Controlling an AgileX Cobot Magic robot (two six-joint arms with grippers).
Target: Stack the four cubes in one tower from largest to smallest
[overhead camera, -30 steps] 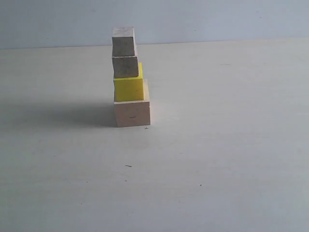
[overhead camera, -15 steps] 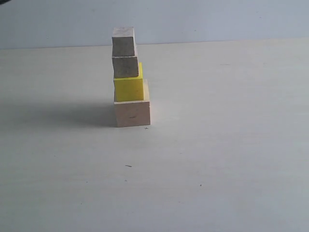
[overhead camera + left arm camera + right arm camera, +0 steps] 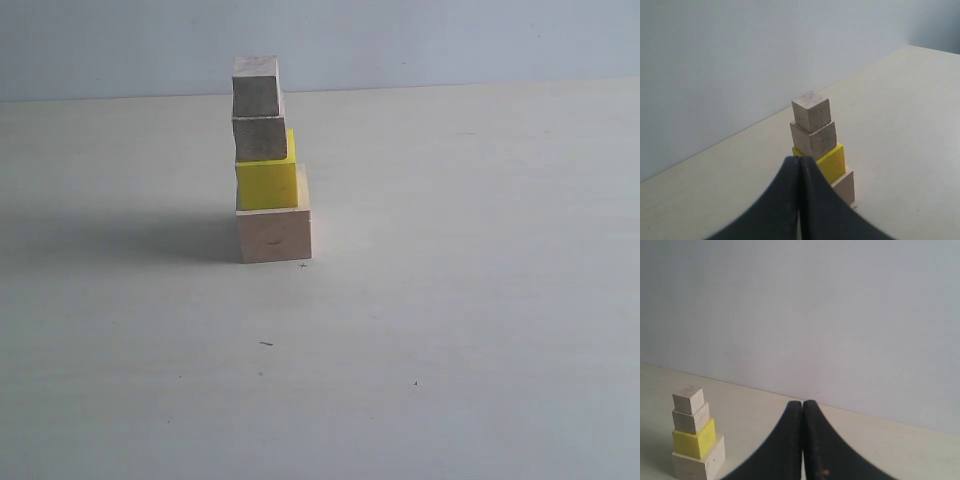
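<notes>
The tower (image 3: 265, 160) stands on the pale table (image 3: 450, 300), left of the middle. Its base is the large pale wood cube (image 3: 274, 234), then the yellow cube (image 3: 266, 183), then a small wood cube (image 3: 259, 138), and the smallest wood cube (image 3: 256, 86) on top, each set a little off the one below. No arm shows in the exterior view. In the left wrist view my left gripper (image 3: 800, 161) is shut and empty, pulled back from the tower (image 3: 815, 140). My right gripper (image 3: 803, 405) is shut and empty too, well away from the tower (image 3: 694, 437).
A plain blue-grey wall (image 3: 450, 40) runs behind the table's far edge. A few small dark specks (image 3: 266, 343) mark the tabletop in front of the tower. The tower's shadow (image 3: 120, 238) falls to its left.
A dark bit at the top left corner of the exterior view half a second ago is gone. The tower has not moved.
</notes>
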